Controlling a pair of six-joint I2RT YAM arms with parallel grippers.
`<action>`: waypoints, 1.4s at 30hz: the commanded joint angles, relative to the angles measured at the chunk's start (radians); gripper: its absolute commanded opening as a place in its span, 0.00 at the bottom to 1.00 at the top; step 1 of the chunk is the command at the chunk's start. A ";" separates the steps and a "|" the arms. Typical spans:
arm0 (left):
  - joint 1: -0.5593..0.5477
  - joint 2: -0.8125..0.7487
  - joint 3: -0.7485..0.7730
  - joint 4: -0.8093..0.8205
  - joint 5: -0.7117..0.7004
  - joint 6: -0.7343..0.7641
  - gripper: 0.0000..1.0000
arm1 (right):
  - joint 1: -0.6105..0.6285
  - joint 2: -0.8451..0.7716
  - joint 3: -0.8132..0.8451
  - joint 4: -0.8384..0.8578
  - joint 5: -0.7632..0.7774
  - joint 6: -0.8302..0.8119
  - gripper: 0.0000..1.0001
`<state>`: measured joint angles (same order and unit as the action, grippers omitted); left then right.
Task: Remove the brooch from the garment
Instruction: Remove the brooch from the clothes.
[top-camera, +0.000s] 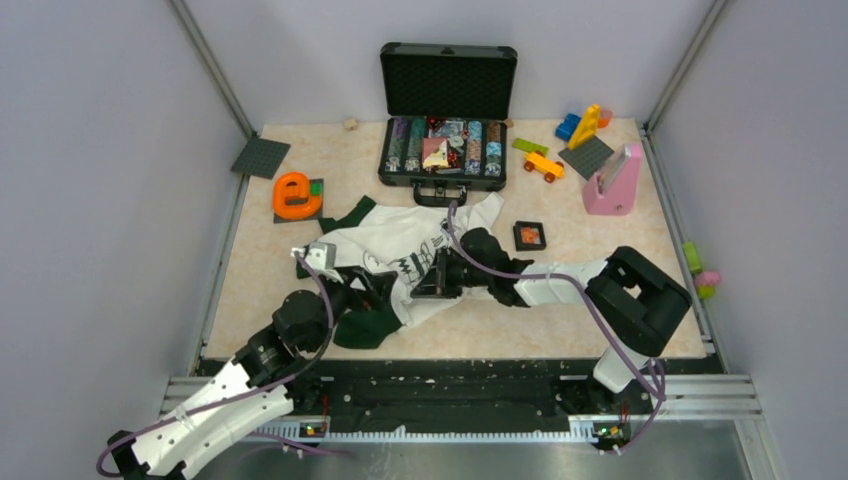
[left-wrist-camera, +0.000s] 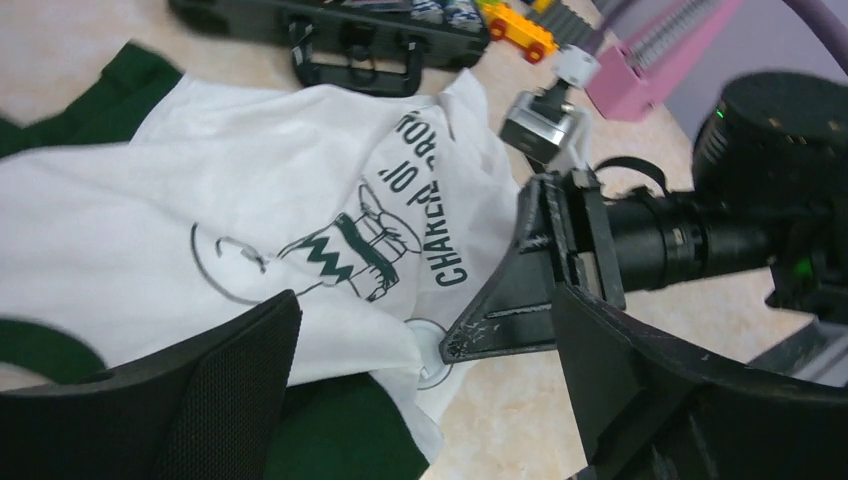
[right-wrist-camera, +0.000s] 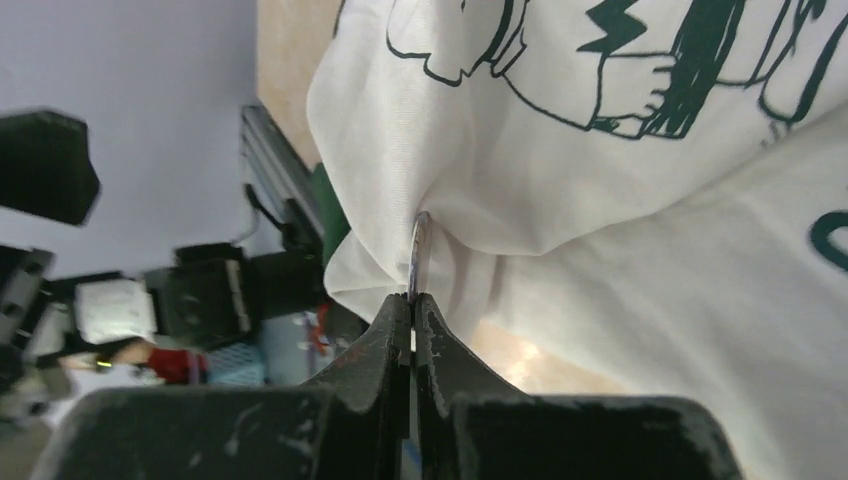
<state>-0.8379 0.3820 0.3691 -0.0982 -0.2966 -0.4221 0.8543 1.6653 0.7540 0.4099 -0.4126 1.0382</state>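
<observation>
The brooch, a pale round disc seen edge-on, sits in a puckered fold at the near edge of the white garment, near the table's middle. The right gripper is pinched tight on its rim. Just left, the left gripper hovers over the garment's white fabric with fingers spread wide, grasping nothing. An open black case stands at the far side.

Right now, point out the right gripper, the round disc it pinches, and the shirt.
right gripper (right-wrist-camera: 412, 303): right wrist view, between the shut fingertips.
round disc (right-wrist-camera: 416, 250): right wrist view, its thin edge above the fingertips.
shirt (left-wrist-camera: 110, 205): left wrist view, plain white fabric left of the print.
</observation>
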 joint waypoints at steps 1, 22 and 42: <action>-0.001 -0.058 -0.021 -0.059 -0.193 -0.243 0.99 | -0.004 -0.056 0.052 -0.086 -0.013 -0.387 0.00; 0.000 0.143 -0.021 0.207 0.089 0.014 0.86 | -0.010 -0.309 0.071 -0.228 0.085 -0.800 0.00; 0.001 0.325 -0.074 0.504 0.157 0.118 0.63 | -0.019 -0.462 0.004 -0.076 0.092 -0.822 0.00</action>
<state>-0.8375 0.6754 0.2920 0.3080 -0.1890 -0.3332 0.8459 1.2602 0.7582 0.2188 -0.3309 0.2344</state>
